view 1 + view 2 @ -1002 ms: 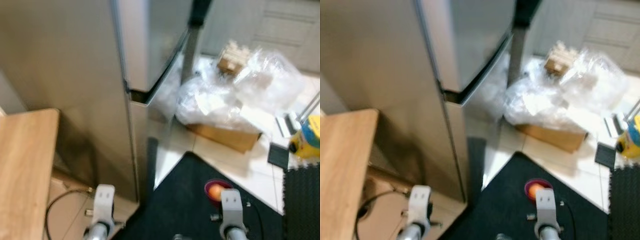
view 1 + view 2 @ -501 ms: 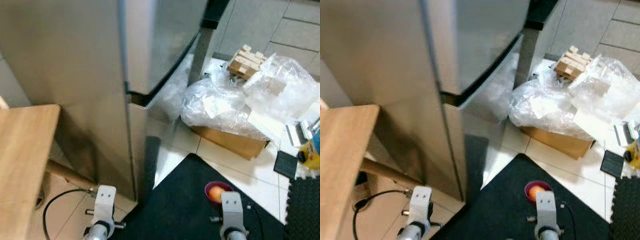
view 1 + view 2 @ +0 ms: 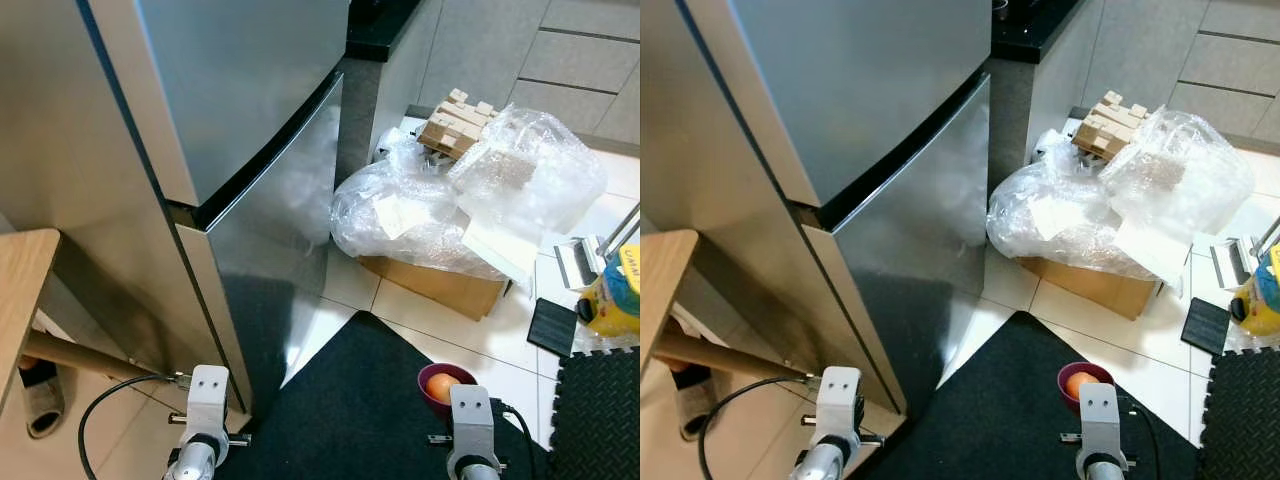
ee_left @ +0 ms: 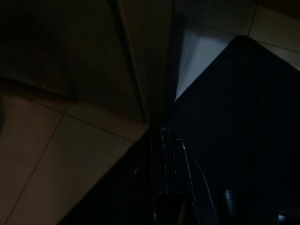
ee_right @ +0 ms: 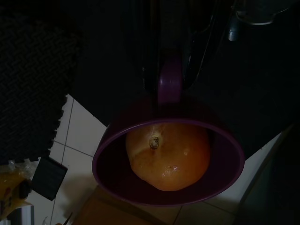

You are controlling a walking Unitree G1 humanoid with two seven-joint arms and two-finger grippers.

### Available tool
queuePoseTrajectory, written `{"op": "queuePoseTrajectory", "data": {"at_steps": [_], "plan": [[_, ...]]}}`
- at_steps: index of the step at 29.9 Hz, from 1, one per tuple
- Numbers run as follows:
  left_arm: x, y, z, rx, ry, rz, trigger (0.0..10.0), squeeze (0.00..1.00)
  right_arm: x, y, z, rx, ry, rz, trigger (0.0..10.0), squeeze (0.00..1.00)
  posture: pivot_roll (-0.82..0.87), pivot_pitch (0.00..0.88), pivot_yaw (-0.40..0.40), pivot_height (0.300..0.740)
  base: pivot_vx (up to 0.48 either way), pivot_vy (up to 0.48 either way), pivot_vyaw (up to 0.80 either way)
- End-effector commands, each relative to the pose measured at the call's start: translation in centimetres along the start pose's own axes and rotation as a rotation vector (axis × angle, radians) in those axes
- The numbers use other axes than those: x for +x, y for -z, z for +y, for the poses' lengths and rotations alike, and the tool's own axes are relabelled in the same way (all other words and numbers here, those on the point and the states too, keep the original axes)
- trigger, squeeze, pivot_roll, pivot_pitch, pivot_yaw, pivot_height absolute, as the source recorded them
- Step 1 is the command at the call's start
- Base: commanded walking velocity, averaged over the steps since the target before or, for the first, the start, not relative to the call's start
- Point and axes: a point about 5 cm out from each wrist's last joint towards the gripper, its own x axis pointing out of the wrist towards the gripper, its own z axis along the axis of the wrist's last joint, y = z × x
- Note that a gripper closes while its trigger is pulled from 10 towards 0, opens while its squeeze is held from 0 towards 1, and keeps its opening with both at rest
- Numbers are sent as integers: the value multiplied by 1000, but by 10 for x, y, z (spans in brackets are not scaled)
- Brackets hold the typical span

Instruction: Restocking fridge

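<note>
The steel fridge [image 3: 240, 100] stands before me on the left with both doors closed; its lower door [image 3: 285, 250] reaches down to the floor. My right gripper [image 5: 169, 89] hangs low at my right side, shut on the handle of a purple cup [image 5: 117, 183]. An orange fruit [image 5: 168, 154] lies inside the cup, which also shows just above my right wrist [image 3: 470, 425] as the purple cup [image 3: 432, 374]. My left gripper [image 4: 164, 140] hangs idle over the edge of the mat, fingers together and holding nothing.
A black mat [image 3: 350, 410] covers the floor in front of the fridge. Clear plastic bags [image 3: 440, 210] lie on a cardboard box [image 3: 430, 285], with wooden blocks [image 3: 455, 120] behind. A wooden table corner [image 3: 20, 290], a cable [image 3: 95, 430] and a slipper [image 3: 40, 415] are at left; a yellow object [image 3: 615, 300] at right.
The camera has turned: the fridge front now shows more fully and the wooden table has slid to the left edge. Both arms hang as before, with the cup still held.
</note>
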Motion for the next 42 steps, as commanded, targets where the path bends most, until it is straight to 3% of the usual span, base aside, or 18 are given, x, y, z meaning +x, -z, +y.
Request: {"op": "queuePoseTrajectory", "data": {"at_steps": [1, 13, 15, 22, 24, 25, 27, 28, 30, 31, 32, 34, 35, 36, 37, 40, 41, 42], "plan": [[-3, 3, 6, -2, -21, 5, 10000, 0, -1, -1, 2, 0, -7, -13, 10000, 0, -112, 114, -14, 731, 0, 0, 0], [-3, 3, 11, 2, -56, -10, 10000, 0, -1, 0, 2, -4, -12, -13, 10000, 0, -105, 117, -16, 731, 0, -280, 0], [-3, 1, 19, -42, -106, -23, 10000, 0, -1, 0, 3, -6, -15, -11, 10000, 0, -105, 117, -17, 731, 0, 0, 0], [-4, -8, 36, -69, -192, -81, 10000, 0, -1, -1, 4, -7, -20, -13, 10000, 0, -111, 119, -15, 731, 0, 0, 0], [-2, -23, 53, -88, -270, -150, 10000, 0, 0, -2, 4, -9, -22, -18, 10000, 0, -111, 119, -15, 731, 0, 0, 0], [-2, -23, 53, -88, -270, -150, 10000, 0, 0, -2, 4, -9, -22, -18, 10000, 0, -111, 119, -15, 731, 0, 0, 0], [-2, -39, 74, -96, -349, -213, 10000, 0, 0, -3, 4, -11, -23, -23, 10000, 0, -111, 118, -14, 731, 0, 0, 0], [-2, -39, 74, -96, -349, -213, 10000, 0, 0, -3, 4, -11, -23, -23, 10000, 0, -111, 118, -14, 731, 0, 0, 0], [0, -59, 99, -110, -416, -262, 10000, 0, 1, -5, 4, -11, -25, -29, 10000, 0, -112, 118, -12, 731, 0, 0, 0], [0, -59, 99, -110, -416, -262, 10000, 0, 1, -5, 4, -11, -25, -29, 10000, 0, -112, 118, -12, 731, 0, 0, 0], [0, -77, 117, -118, -449, -302, 10000, 0, 1, -6, 4, -11, -25, -33, 10000, 0, -110, 119, -10, 731, 0, 0, 0], [0, -77, 117, -118, -449, -302, 10000, 0, 1, -6, 4, -11, -25, -33, 10000, 0, -110, 119, -10, 731, 0, 0, 0], [0, -97, 132, -130, -454, -355, 10000, 0, 2, -6, 4, -12, -26, -35, 10000, 0, -108, 122, -10, 731, 0, 0, 0], [2, -115, 138, -125, -409, -392, 10000, 0, 2, -7, 4, -13, -28, -37, 10000, 0, -105, 125, -13, 731, 0, 0, 0], [2, -115, 138, -125, -409, -392, 10000, 0, 2, -7, 4, -13, -28, -37, 10000, 0, -105, 125, -13, 731, 0, 0, 0], [14, -149, 121, -54, -53, -427, 10000, 0, 1, -5, 3, -17, -32, -38, 10000, 0, -109, 126, -11, 731, 0, 0, 0], [14, -149, 121, -54, -53, -427, 10000, 0, 1, -5, 3, -17, -32, -38, 10000, 0, -109, 126, -11, 731, 0, 0, 0], [15, -154, 116, -34, 16, -431, 10000, 0, 1, -5, 3, -17, -32, -39, 10000, 0, -109, 126, -11, 731, 0, 0, 0]]}}
